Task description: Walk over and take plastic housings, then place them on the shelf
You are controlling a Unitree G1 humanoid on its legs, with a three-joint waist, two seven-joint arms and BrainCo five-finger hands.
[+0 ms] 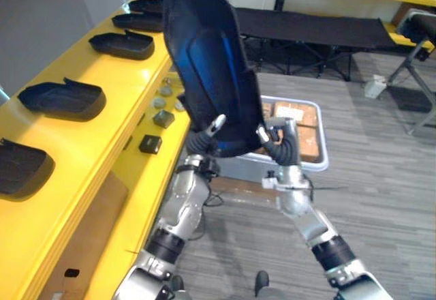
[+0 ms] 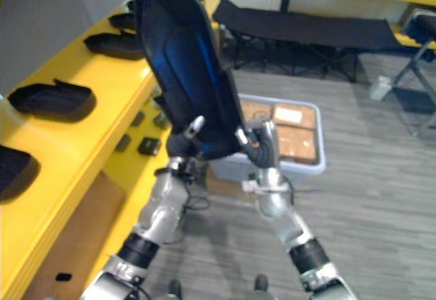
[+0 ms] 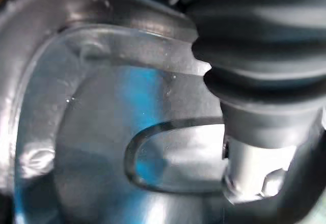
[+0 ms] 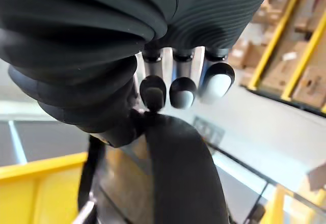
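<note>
I hold a large black plastic housing (image 1: 204,61) upright in front of me, by its lower edge, between both hands. My left hand (image 1: 204,138) grips the lower left corner, thumb on the glossy face; that face shows close up in the left wrist view (image 3: 102,132). At the lower right corner, my right hand (image 1: 278,142) pinches the rim, and its fingers (image 4: 178,89) curl above the housing's dark edge (image 4: 178,173). To my left runs the yellow shelf (image 1: 102,136), which carries several more black housings (image 1: 63,99).
Small dark and grey parts (image 1: 150,143) lie on the shelf's lower ledge. A grey bin (image 1: 319,158) with brown boxes stands on the floor behind the held housing. A black cot (image 1: 306,31) is at the back, and a folding chair (image 1: 415,34) is at the far right.
</note>
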